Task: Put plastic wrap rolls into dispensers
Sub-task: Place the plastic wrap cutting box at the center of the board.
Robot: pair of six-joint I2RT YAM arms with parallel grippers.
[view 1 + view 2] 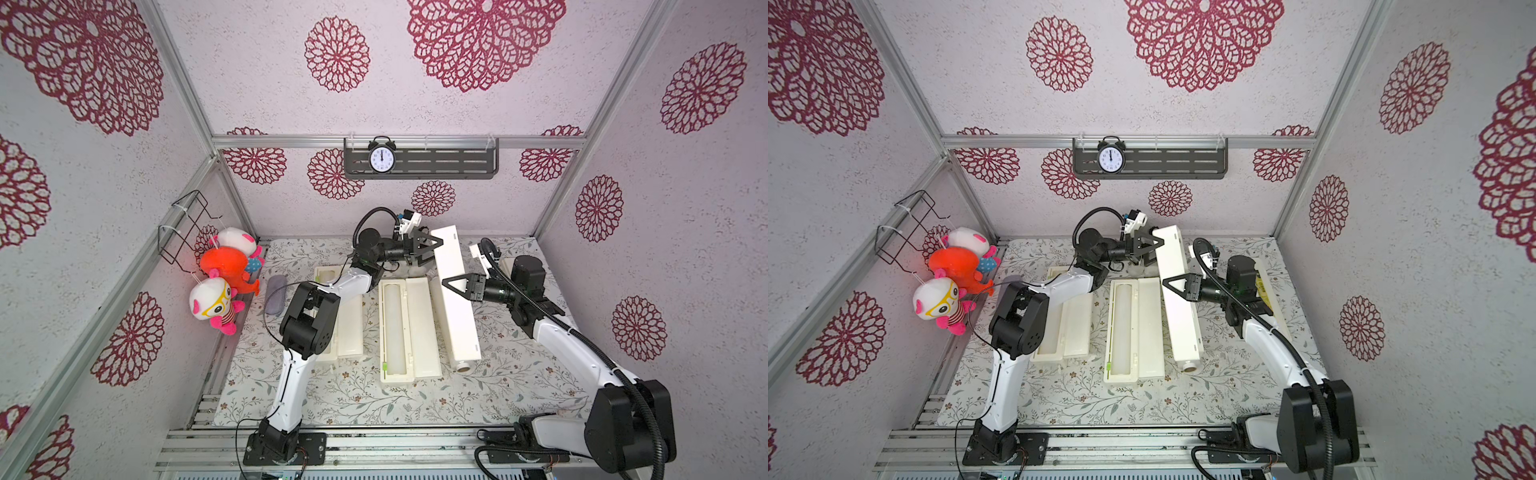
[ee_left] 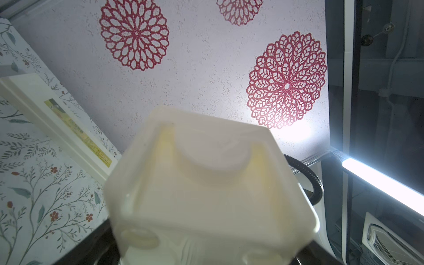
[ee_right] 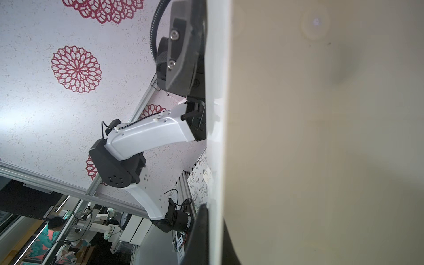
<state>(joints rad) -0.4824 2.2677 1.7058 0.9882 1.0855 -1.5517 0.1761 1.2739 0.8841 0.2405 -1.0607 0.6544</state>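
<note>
- The floral mat (image 1: 519,386) carries the open dispensers.
- My left arm (image 1: 307,316) lies across the open left dispenser (image 1: 351,332) and hides much of its tray.
- My right arm (image 1: 573,345) partly hides a fourth dispenser (image 1: 1264,286) at the far right.
- The closed dispenser (image 1: 457,316) slants right of centre with its far end raised.
- The left gripper (image 1: 434,250) stands wide with that raised end between its fingers. I cannot tell whether they press it.
- The right gripper (image 1: 446,284) is fully closed, its tip against the box's long side. I cannot confirm a hold.
- The middle dispenser (image 1: 422,328) lies open with one roll (image 1: 392,324) in its tray.
- A second roll (image 1: 464,366) lies under the closed dispenser, its cardboard end showing.
- Plush toys (image 1: 220,282) hang on the left wall, with a grey pouch (image 1: 276,297) on the mat near them.
</note>
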